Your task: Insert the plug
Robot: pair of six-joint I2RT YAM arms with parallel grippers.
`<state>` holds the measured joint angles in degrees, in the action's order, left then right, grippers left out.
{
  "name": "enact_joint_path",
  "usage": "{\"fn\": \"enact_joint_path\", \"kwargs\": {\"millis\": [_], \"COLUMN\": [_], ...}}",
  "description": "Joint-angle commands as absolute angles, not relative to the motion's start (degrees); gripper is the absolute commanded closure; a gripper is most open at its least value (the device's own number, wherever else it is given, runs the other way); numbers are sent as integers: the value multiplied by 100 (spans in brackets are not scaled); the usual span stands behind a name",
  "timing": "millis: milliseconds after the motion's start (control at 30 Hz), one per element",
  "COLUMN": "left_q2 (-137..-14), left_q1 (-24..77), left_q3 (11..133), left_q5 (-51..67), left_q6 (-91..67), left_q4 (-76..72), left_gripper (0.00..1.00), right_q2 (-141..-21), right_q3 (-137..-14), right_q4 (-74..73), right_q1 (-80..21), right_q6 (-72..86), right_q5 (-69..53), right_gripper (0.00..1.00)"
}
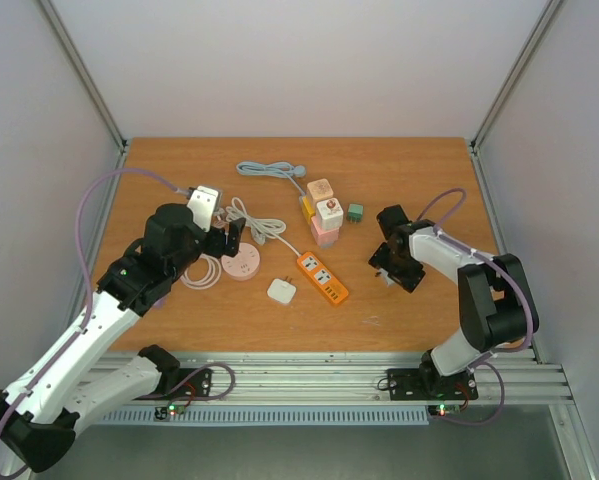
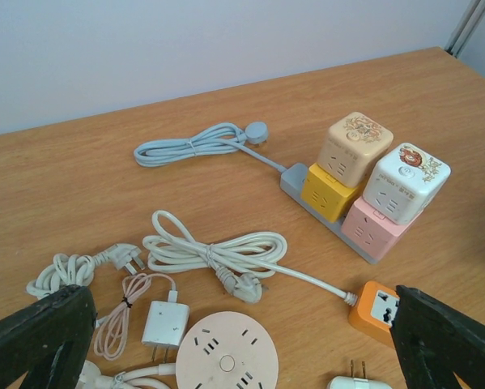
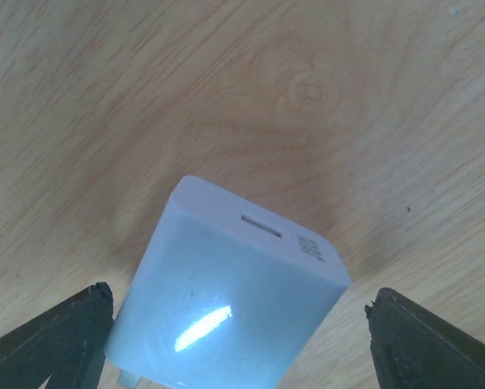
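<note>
- Brown wood-grain surface (image 1: 419,170), matt, with a round knot in the right wrist view; near edge in plain view between the arms' bases.
- Black left claw (image 2: 240,300) spread wide, holding nothing; only two dark finger ends seen, cut off at the bottom corners of its wrist view.
- Black right claw (image 3: 240,296) wide apart, astride the glossy white square charger plug (image 3: 226,300); gap showing at the right finger (image 3: 428,340), contact at the left finger hard to tell.
- Grey socket bar (image 2: 295,180) carrying four plastic cubes in cream, white, yellow and pink; printed pictures on two tops, too small to read.
- Orange oblong power strip (image 1: 322,277), cut off by a finger in the left wrist view.
- Pale pink round socket disc (image 2: 228,352), lower edge cropped.
- Charger plug lying on the surface, right of the orange strip; oblong slot in its end face, grey print beside it illegible, prongs mostly out of frame.
- Small green cube (image 1: 355,211), detail lost.
</note>
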<state>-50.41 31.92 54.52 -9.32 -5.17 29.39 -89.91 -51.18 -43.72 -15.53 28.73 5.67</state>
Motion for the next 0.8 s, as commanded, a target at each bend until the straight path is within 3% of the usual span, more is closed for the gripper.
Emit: {"fn": "enact_joint_path", "kwargs": {"millis": [0, 133, 300, 400, 567, 767], "left_q2": [-5061, -5080, -5093, -5078, -5117, -5305], "left_q1": [3173, 3173, 3173, 3173, 3173, 3173], "left_q3": [5533, 5531, 5696, 5813, 5794, 5464], "left_q5": [-836, -559, -339, -141, 309, 1236], "left_q6": [-587, -622, -692, -786, -1333, -2277], "left_q4": [2752, 2733, 2806, 2866, 2831, 2154], "left_gripper": [1, 1, 1, 1, 1, 1], "right_q2": [-9125, -9294, -9156, -8804, -8169, -7203], "right_q3": [-5184, -5261, -5127, -4971, -4995, -5178], "right_q4": [-4323, -4307, -4032, -3819, -3897, -4138], "right_q1": [-1513, -1510, -1514, -1512, -1584, -2356], "right_q6": [2998, 2903, 2691, 2511, 2233, 2156], "right_q5": [839, 813, 656, 537, 260, 266], "right_gripper": [13, 17, 42, 48, 49, 48]}}
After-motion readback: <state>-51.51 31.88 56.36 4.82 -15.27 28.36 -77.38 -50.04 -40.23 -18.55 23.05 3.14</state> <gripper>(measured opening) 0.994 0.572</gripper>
